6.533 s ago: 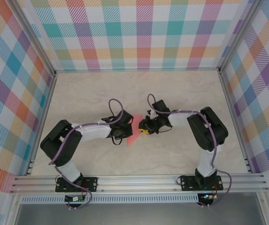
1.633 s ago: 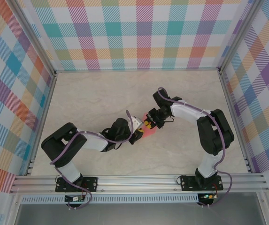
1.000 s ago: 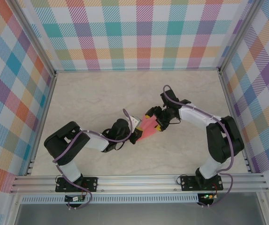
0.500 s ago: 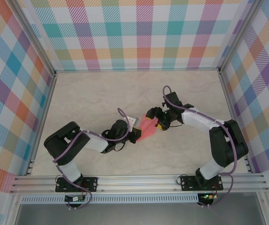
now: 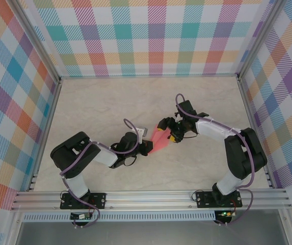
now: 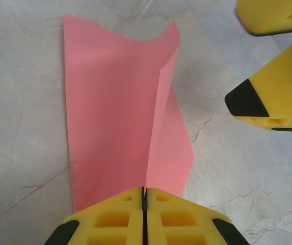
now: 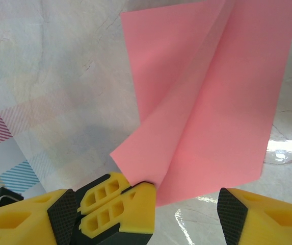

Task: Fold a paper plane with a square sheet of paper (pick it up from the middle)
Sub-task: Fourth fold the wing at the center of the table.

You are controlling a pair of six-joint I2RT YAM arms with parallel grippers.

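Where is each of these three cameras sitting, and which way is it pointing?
Top external: above and behind, looking down on the table; both arms, left gripper, right gripper.
Left wrist: on the left arm, looking along its shut fingers at the paper.
Right wrist: on the right arm, looking between its open fingers.
Shared: both wrist views show the paper pinched by the left gripper.

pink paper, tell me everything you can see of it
The pink paper is thin, plain salmon-pink and unmarked. It is not flat: a lengthwise crease stands up as a ridge, with a wide flap on one side, a narrower one on the other, and one far corner curling. The left gripper is shut on its near edge at the ridge. The open right gripper sits beside it, not gripping. It hangs low over the marbled table.
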